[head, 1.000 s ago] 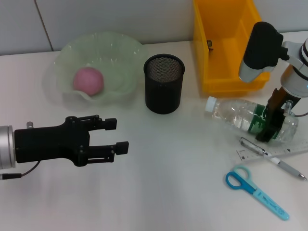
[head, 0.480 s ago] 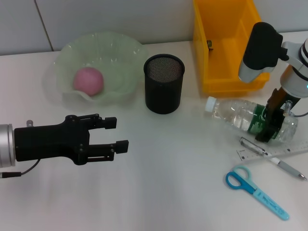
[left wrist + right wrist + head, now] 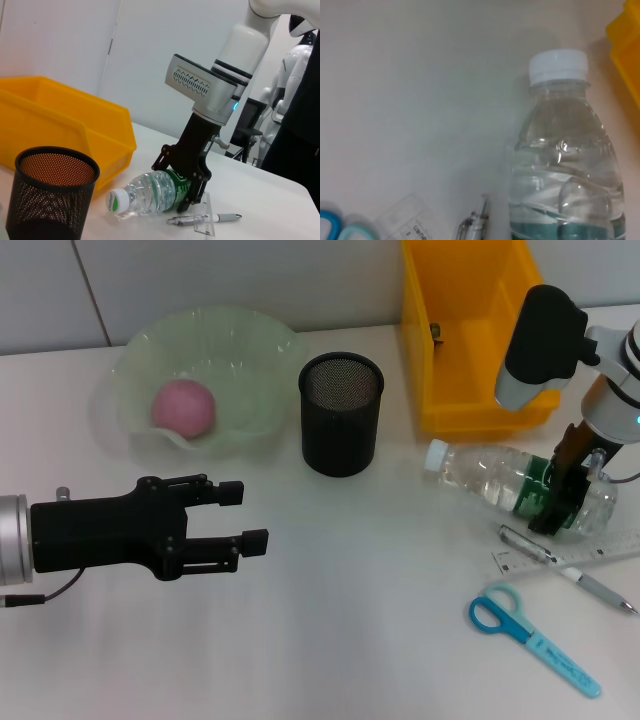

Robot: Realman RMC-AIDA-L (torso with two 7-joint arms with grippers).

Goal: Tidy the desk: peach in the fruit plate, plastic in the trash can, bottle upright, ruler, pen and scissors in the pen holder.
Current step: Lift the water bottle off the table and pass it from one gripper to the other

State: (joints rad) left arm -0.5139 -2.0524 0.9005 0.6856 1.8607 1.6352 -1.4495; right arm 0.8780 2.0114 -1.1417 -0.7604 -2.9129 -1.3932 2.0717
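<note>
1. right claw (image 3: 560, 502) pinches the bottle (image 3: 505, 480), which lies on its side on the worktop (image 3: 350, 590) beside the yellow bin (image 3: 470, 330).
2. left claw (image 3: 245, 518) hovers spread, well apart.

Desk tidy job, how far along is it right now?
Done: the peach sits in the fruit plate. In hand: the right end effector is clamped around the bottle, which lies on its side. Left: the ruler, pen and scissors lie outside the pen holder. The left end effector hovers open.
</note>
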